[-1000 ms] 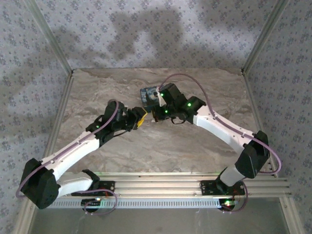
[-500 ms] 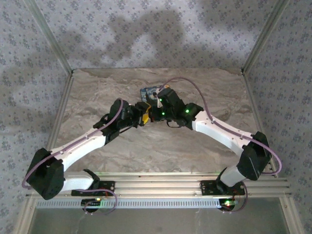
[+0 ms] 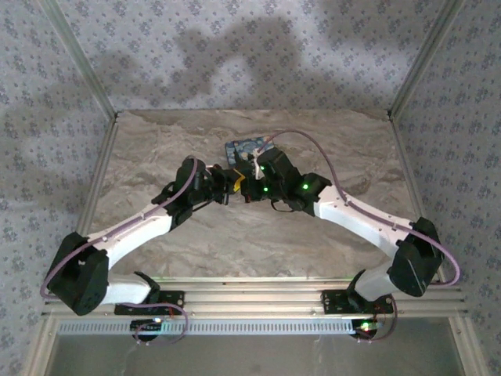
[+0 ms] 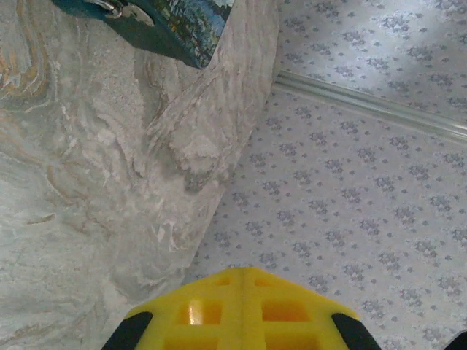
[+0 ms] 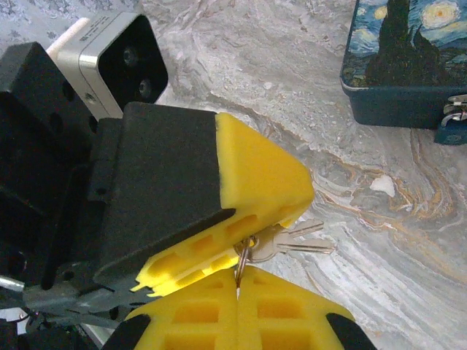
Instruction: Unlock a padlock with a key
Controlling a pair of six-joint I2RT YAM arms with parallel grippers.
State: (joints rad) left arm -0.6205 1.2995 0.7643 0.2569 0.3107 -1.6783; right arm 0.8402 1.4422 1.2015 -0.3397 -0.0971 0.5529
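Two silver keys hang on a ring above the marble table. My right gripper is shut on the ring. My left gripper comes in from the left, and its yellow fingers are shut over the key heads, the blades sticking out to the right. In the left wrist view the left gripper shows a closed seam and the keys are hidden. The grippers meet mid-table, left against right. A small blue padlock hangs on the clasp of a painted tin.
The tin lies just behind both grippers, its corner showing in the left wrist view. The marble table is walled by patterned panels with metal rails at the sides.
My left gripper has moved right up to the right gripper and shut on the keys. The right gripper shifted slightly nearer, still holding the ring.
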